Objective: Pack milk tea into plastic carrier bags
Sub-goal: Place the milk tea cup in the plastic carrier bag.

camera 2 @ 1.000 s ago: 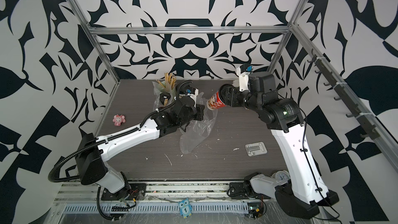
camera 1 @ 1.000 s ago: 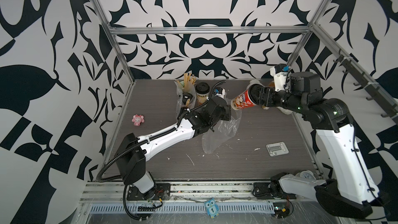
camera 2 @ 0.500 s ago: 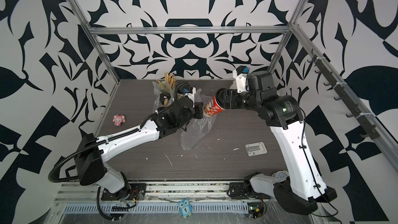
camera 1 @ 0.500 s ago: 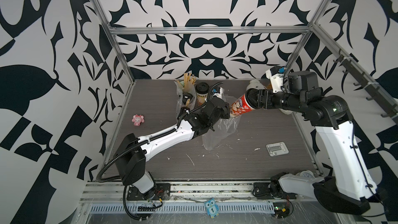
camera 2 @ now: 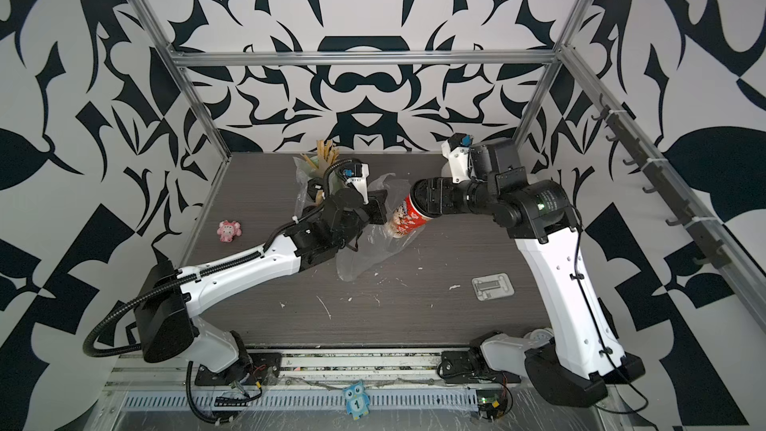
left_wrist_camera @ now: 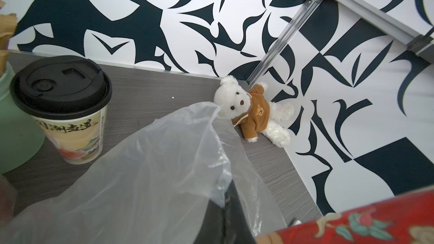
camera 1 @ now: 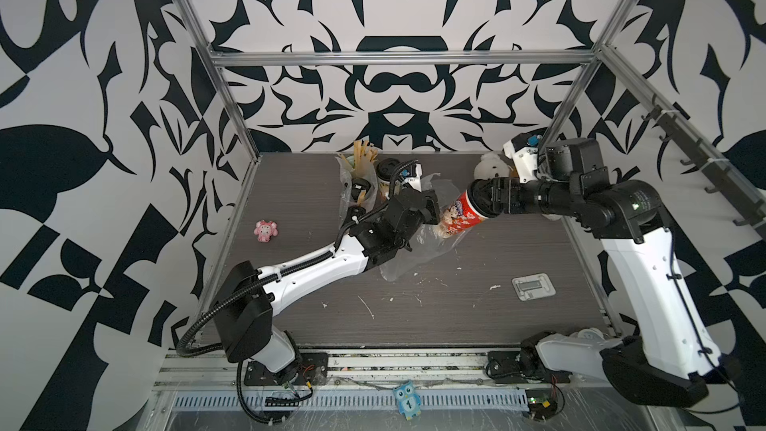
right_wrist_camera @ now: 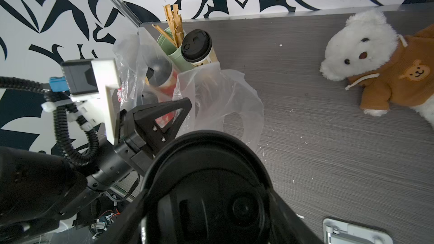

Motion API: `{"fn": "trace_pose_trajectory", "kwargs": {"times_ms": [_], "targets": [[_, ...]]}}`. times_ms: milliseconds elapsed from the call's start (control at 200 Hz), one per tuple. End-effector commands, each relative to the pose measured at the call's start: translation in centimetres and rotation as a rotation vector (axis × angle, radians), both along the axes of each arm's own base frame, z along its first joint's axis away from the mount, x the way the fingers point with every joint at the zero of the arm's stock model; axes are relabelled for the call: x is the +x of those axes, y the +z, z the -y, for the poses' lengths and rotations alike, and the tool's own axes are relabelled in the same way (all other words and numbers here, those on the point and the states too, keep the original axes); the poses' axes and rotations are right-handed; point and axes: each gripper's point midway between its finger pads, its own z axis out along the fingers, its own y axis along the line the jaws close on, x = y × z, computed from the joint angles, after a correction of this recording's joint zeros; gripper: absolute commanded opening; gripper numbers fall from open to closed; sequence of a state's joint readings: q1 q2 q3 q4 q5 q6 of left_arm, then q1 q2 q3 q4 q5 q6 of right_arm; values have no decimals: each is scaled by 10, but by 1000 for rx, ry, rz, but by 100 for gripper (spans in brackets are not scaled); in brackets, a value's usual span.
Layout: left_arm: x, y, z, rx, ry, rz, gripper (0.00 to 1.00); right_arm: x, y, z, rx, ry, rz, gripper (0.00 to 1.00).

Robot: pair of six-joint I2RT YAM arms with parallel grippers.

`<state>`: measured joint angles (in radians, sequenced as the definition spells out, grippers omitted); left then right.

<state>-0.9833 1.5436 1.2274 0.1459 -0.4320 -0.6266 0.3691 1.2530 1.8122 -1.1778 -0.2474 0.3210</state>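
My right gripper (camera 1: 488, 202) is shut on a red milk tea cup (camera 1: 463, 214) at its black lid (right_wrist_camera: 211, 195). The cup is tilted, its base pointing into the mouth of a clear plastic carrier bag (camera 1: 416, 248). My left gripper (camera 1: 431, 210) is shut on that bag's rim (left_wrist_camera: 206, 137) and holds it up off the table; the rest of the bag trails onto the table. The cup's red side (left_wrist_camera: 352, 224) shows beside the left gripper. A cream-yellow cup (left_wrist_camera: 63, 104) stands at the back. A second bag (right_wrist_camera: 138, 66) there holds a red cup (right_wrist_camera: 164, 76).
A mint-green holder of brown sticks (camera 1: 359, 161) stands by the back wall beside the cream-yellow cup. A white teddy bear (camera 1: 491, 165) lies in the back right corner. A pink toy (camera 1: 265, 230) lies at the left and a grey plate (camera 1: 533, 287) at the front right.
My right arm has carried the red cup leftward and lower, from beside the bag into its held-up mouth. The left gripper has kept its hold in nearly the same place.
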Motion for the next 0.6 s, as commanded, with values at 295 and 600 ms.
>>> {"fn": "trace_pose_trajectory", "kwargs": {"times_ms": [295, 600], "targets": [[-5, 25, -5, -209, 58, 44, 0, -2, -4, -23, 163, 49, 5, 40], [-12, 36, -2, -283, 50, 86, 0, -1, -26, -34, 199, 76, -63, 38]]}}
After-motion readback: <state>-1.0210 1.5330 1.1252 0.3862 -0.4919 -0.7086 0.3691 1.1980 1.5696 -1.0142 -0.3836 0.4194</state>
